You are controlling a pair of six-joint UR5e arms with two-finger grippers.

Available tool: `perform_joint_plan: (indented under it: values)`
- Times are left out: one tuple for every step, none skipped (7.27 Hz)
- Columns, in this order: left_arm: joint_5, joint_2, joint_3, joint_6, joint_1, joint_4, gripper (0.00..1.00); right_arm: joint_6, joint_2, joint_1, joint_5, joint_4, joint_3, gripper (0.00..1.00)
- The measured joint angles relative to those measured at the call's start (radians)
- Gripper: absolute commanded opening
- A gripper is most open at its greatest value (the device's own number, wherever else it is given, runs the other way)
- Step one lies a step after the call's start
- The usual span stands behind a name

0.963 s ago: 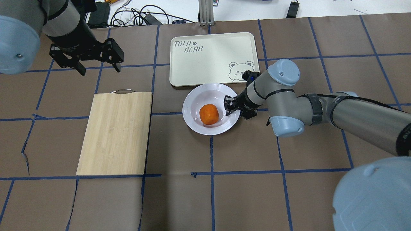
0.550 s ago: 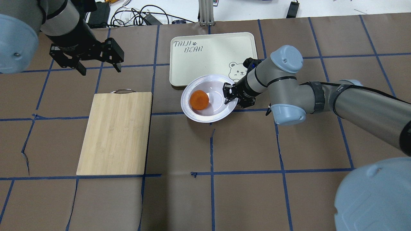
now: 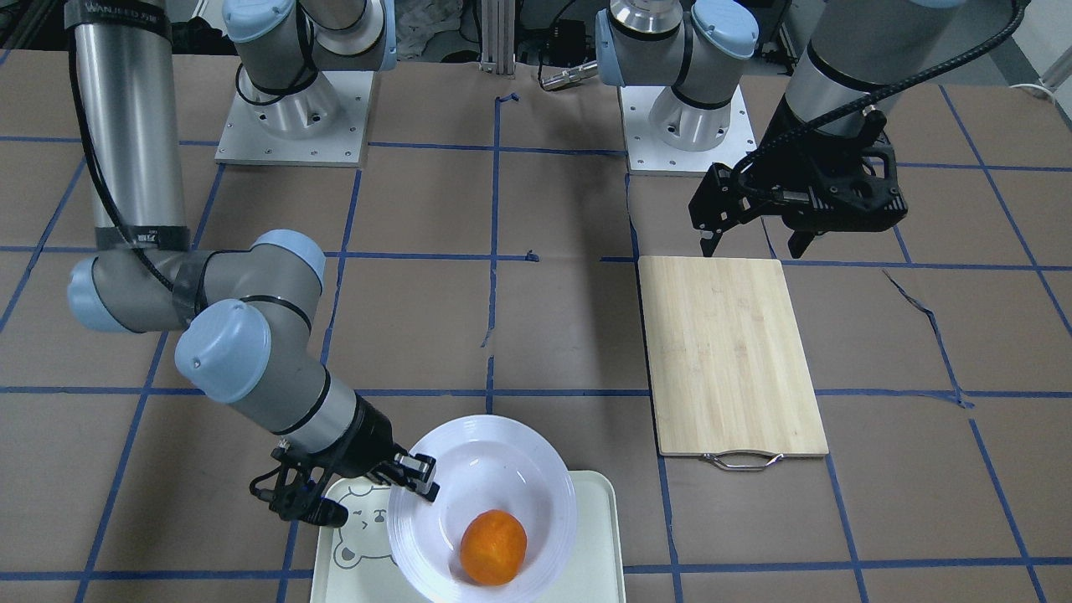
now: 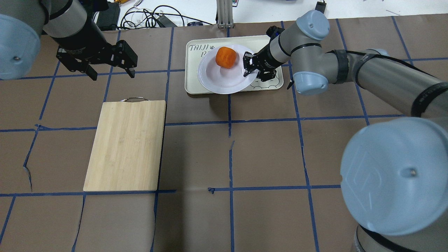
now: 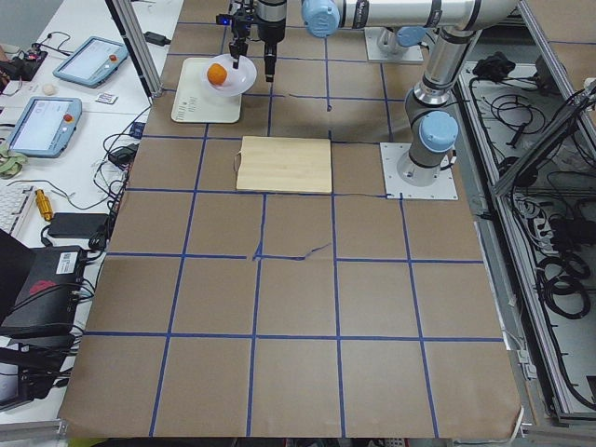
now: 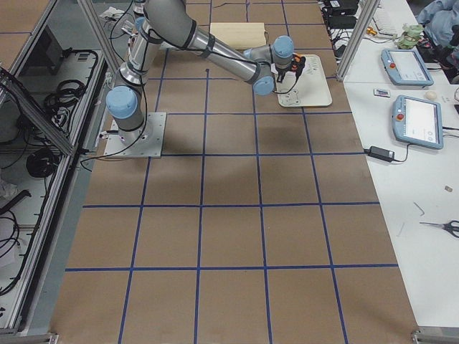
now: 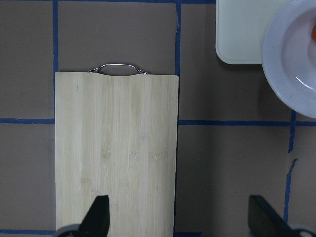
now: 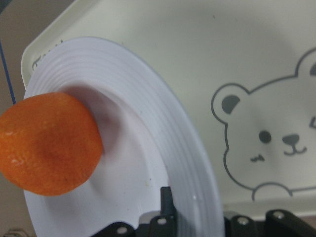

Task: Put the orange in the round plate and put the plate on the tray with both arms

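Holding the round plate by its rim: the right gripper is clamped on the edge nearest the right side of the worktop, one finger on top and one underneath, as the right wrist view shows. We grip there because the wide ridged rim is the only part a two-finger gripper can pinch.

The plate sits over the tray at the middle of the worktop's far edge, but its robot-side rim overhangs the tray's near edge. We cannot tell whether it touches the tray or hangs just above it. The orange lies in the plate, pushed against the far side of the well. We read that as the plate tilting down away from the grip, since it is held from one side only. The orange is loose and can roll.

The left gripper is spread wide and empty. It hovers toward the far-left corner, well apart from the plate, so it carries no load.

Around:
- The cutting board lies on the left half of the worktop, handle toward the far edge, well apart from the tray.
- The right wrist hangs over the tray's bear face corner.
- Cables lie beyond the far edge.

We judge nothing blocks setting the plate down. It only needs to shift further onto the tray.
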Motion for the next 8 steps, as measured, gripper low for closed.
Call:
perform_joint_plan:
  values:
    - [0.001, 0.000, 0.000, 0.003, -0.001, 0.001, 1.00, -0.009, 0.052, -0.008, -0.006, 0.001, -0.067, 0.43]
    - [0.002, 0.000, -0.001, 0.006, -0.001, 0.001, 1.00, -0.013, 0.083, -0.017, -0.016, 0.001, -0.103, 0.76]
    - [0.002, 0.001, -0.001, 0.010, -0.001, 0.001, 1.00, -0.011, 0.099, -0.026, -0.036, 0.003, -0.119, 0.86]
    - [0.002, 0.004, -0.001, 0.019, -0.001, 0.000, 1.00, -0.007, 0.105, -0.032, -0.056, 0.012, -0.128, 0.99]
    - [0.002, 0.007, -0.003, 0.029, 0.000, 0.000, 1.00, -0.008, 0.103, -0.038, -0.067, 0.025, -0.134, 1.00]
    - [0.003, 0.009, -0.006, 0.034, 0.000, 0.001, 1.00, -0.020, 0.093, -0.053, -0.082, 0.040, -0.140, 1.00]
    - [0.003, 0.009, -0.008, 0.036, 0.000, 0.003, 1.00, -0.062, 0.067, -0.073, -0.127, 0.072, -0.143, 1.00]
    - [0.003, 0.011, -0.008, 0.037, 0.000, 0.004, 1.00, -0.159, 0.013, -0.086, -0.228, 0.136, -0.141, 1.00]
